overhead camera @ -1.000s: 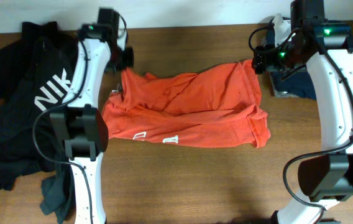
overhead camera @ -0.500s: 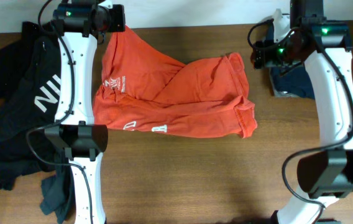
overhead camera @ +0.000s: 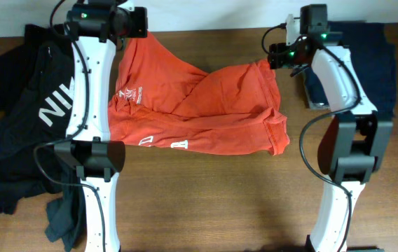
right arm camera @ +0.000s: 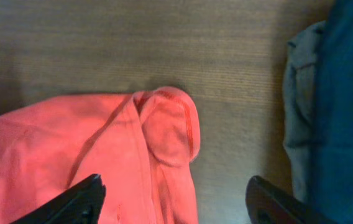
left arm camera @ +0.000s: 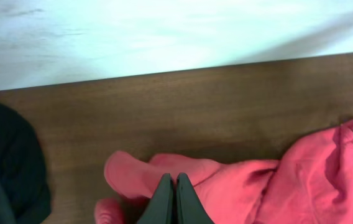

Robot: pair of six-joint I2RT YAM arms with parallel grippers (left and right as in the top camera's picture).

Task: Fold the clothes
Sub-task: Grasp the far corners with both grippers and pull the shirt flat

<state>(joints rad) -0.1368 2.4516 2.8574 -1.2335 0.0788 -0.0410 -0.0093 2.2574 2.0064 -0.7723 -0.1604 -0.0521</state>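
Orange-red T-shirt (overhead camera: 199, 119), soft, rumpled, perhaps half-folded, on brown woodgrain table (overhead camera: 206, 203).

Reads as: matt wood-grain table (overhead camera: 206, 203); soft creased cloth T-shirt (overhead camera: 199, 119); matt black cloth shirt (overhead camera: 17, 140); navy cloth top (overhead camera: 378, 63); smooth white plastic arm shells (overhead camera: 339, 77).

**A:** What lies under everything in the scene?

**B:** A wooden tabletop (overhead camera: 213, 203). It is dark brown, with fine grain running from the left edge to the right edge. The grain shows most plainly toward the front edge in the overhead view.

**A:** And past the far edge?

**B:** A white surface (overhead camera: 206, 12) runs along the tabletop's far edge and meets the wood in a straight line. In the left wrist view it looks pale and faintly streaked, with a grey shadow toward the right.
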